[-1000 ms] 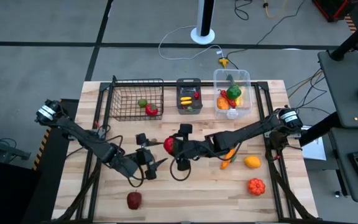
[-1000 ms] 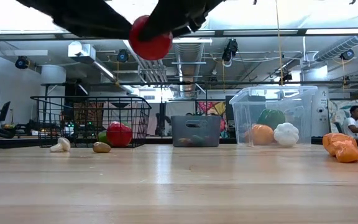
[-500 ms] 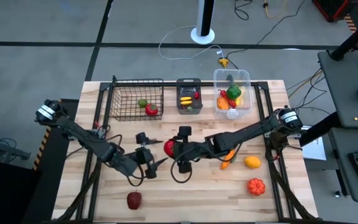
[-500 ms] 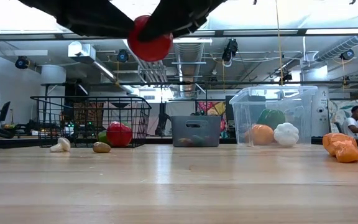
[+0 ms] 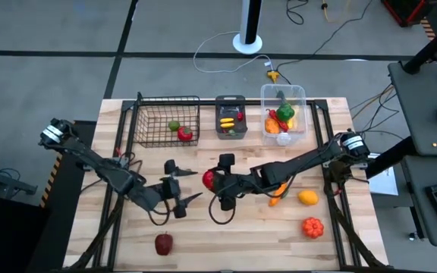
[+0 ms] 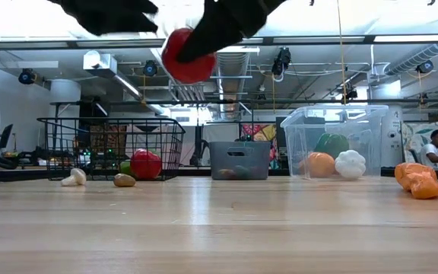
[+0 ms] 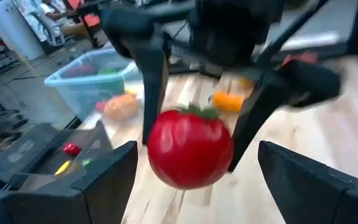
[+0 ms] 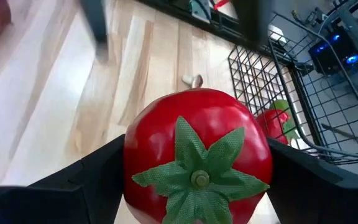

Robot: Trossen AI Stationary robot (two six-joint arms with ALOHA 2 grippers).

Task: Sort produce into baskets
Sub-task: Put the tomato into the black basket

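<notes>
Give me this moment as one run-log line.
right gripper: shut on tomato, held above table | left gripper: open, facing tomato, not touching | wire basket: not yet reached

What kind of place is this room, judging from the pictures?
Probably a robotics lab or workshop: exposed ceiling ducts overhead, cables across the bare floor, and a person sitting at the far right.

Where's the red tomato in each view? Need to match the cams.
High: tomato at table centre, in the right gripper.
Low: top, left of centre, held in the air.
Left wrist: centre, between the right arm's fingers.
Right wrist: bottom centre.
Shared landmark: wire basket, except in left wrist.
</notes>
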